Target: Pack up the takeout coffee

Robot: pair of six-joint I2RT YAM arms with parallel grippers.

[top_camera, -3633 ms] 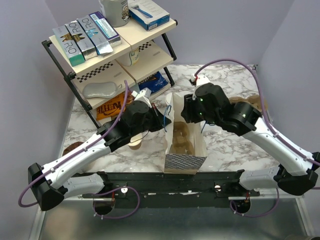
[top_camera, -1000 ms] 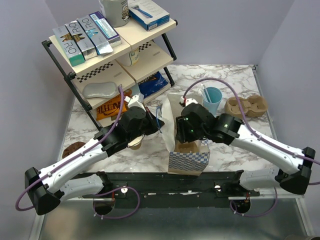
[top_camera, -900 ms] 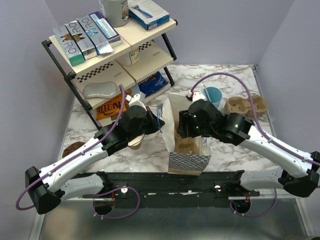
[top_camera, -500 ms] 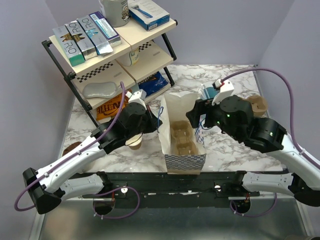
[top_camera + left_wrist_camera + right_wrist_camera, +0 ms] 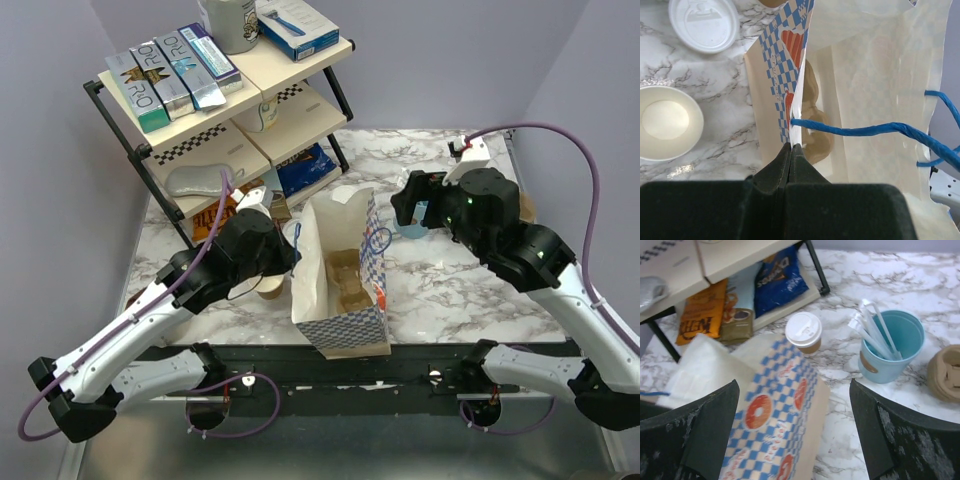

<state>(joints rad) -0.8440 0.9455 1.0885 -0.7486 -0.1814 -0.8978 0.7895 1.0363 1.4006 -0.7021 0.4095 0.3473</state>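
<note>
The takeout coffee [image 5: 804, 331], a small tan cup with a white lid [image 5: 703, 22], stands on the marble behind the bag's left side. The blue-checkered paper bag [image 5: 340, 270] stands open and leans, with a brown cup carrier [image 5: 815, 130] inside. My left gripper [image 5: 791, 146] is shut on the bag's left rim, near its blue handle [image 5: 865, 131]. My right gripper [image 5: 795, 440] hangs open and empty to the right of the bag, near the blue cup [image 5: 890, 347]. In the top view it sits at the back right [image 5: 408, 205].
A lidless tan cup [image 5: 665, 122] stands left of the bag. The blue cup holds wrapped straws. A second brown carrier [image 5: 946, 371] lies at the right. A shelf rack [image 5: 230, 110] with boxes and snack bags [image 5: 777, 277] fills the back left.
The right gripper has lifted out of the bag, swung to the back right and opened wide. The left gripper, still pinching the rim, has pulled the bag leftward and tilted it.
</note>
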